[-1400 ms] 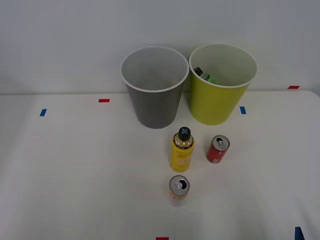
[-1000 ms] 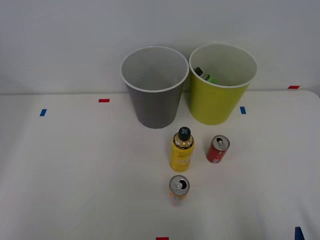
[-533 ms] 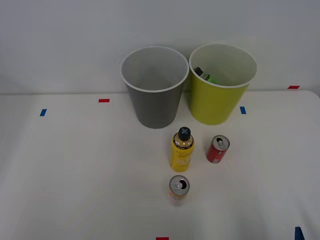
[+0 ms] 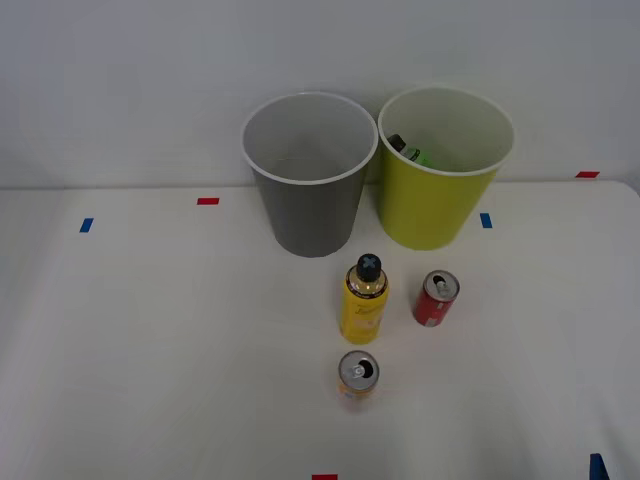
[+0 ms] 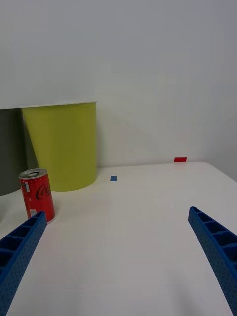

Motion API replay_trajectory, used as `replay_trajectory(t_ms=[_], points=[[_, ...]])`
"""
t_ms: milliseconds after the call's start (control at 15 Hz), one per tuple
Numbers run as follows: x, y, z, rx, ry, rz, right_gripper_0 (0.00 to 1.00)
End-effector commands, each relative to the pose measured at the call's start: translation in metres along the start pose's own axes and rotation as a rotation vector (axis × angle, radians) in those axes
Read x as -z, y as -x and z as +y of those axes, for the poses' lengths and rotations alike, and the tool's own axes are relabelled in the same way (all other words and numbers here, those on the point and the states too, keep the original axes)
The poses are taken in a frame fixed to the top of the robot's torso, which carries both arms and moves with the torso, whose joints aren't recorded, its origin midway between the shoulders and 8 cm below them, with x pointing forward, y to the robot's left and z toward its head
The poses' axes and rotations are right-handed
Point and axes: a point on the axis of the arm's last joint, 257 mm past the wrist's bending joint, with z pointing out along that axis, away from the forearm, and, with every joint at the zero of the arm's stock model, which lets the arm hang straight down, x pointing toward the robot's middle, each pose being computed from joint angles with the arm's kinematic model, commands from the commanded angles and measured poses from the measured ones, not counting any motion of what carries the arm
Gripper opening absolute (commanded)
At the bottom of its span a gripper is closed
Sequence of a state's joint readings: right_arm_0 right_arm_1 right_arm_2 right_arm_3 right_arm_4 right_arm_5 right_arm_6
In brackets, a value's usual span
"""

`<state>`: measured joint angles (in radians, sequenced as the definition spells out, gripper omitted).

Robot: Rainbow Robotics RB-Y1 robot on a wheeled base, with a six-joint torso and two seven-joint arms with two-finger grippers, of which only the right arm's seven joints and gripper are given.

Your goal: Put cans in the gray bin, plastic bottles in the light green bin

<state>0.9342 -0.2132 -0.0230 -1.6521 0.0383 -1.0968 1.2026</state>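
Observation:
On the white table a red can (image 4: 436, 298) stands upright to the right of the yellow bottle (image 4: 364, 299) with its black cap. A pale orange can (image 4: 357, 375) stands nearer the front edge. Behind them are the gray bin (image 4: 307, 180) and the light green bin (image 4: 442, 170), side by side. A green bottle (image 4: 410, 152) lies inside the light green bin. In the right wrist view my right gripper (image 5: 116, 247) is open, low over the table. The red can (image 5: 36, 194) stands just beyond one blue finger (image 5: 19, 252), with the light green bin (image 5: 61, 145) behind it.
Small red tape marks (image 4: 207, 201) and blue tape marks (image 4: 485, 220) dot the table. A pale wall rises right behind the bins. Bare table spreads to the left of the bottle and cans.

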Motion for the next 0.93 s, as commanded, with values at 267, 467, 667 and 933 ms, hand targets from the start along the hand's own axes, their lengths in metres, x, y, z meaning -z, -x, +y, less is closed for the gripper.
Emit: replay_trajectory(t_ms=[267,467,667,933], points=[[0.0000,0.0000,0.0000,0.000,0.000,0.000,1.00],[0.0000,0.0000,0.0000,0.000,0.000,0.000,1.00],[0.0000,0.0000,0.0000,0.000,0.000,0.000,1.00],[0.0000,0.0000,0.0000,0.000,0.000,0.000,1.00]])
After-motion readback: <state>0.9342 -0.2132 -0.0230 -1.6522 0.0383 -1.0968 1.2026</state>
